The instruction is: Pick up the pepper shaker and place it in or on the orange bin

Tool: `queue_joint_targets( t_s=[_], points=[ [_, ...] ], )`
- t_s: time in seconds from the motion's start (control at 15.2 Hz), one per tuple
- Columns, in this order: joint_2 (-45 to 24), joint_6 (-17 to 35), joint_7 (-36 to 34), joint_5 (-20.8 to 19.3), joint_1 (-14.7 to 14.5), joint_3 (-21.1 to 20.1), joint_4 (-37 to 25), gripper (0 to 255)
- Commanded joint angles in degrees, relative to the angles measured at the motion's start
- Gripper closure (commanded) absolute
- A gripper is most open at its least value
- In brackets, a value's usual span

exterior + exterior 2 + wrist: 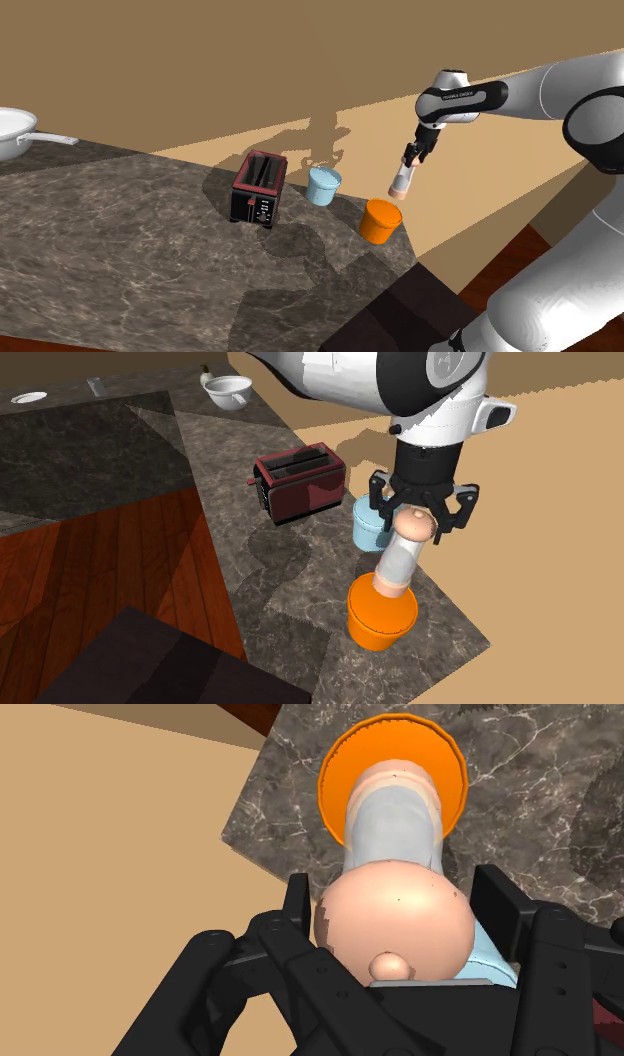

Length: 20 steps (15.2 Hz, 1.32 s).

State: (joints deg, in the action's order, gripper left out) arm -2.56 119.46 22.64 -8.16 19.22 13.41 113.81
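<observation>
Wrist view: gripper [397, 909] at lower middle of frame, black fingers closed onto the upper end of the pepper shaker [395, 819], one on each side of its rounded peach cap. Shaker body is pale grey and see-through, with a peach band at the far end. That far end points into the round opening of the orange bin [331, 789], upper middle of frame.

Second exterior view: the shaker hangs from the fingers with a slight tilt, at centre right of frame. Its lower end overlaps the bin's rim. Cannot tell from here whether it touches the bin.

Shoulder view: the shaker's lower end sits just above the bin, right of frame centre, off the table [120, 260].

The table is dark and marbled. The bin stands on it near the edge, where the top narrows to a corner.

Behind the bin is a light blue cup [323, 187], near it but apart. Further along is a dark red and black toaster [258, 190], slots up, just beside the cup.

Far end of the table, upper left of the shoulder view: a white pan [12, 130] with its handle pointing into the frame.

A tan wall [250, 60] lies beyond the table, with the arm's shadow on it. A reddish wood floor [100, 572] shows at left in the second exterior view.
</observation>
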Motion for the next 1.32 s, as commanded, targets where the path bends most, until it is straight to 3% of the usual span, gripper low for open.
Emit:
queue_joint_targets(
  t_s=[0.0,1.25],
  points=[
    [-0.5,1.5,-0.1,0.0,0.0,0.0,0.9,255],
    [-6.4,13.6,-0.9,0.5,0.5,0.1,7.3,255]
  ],
)
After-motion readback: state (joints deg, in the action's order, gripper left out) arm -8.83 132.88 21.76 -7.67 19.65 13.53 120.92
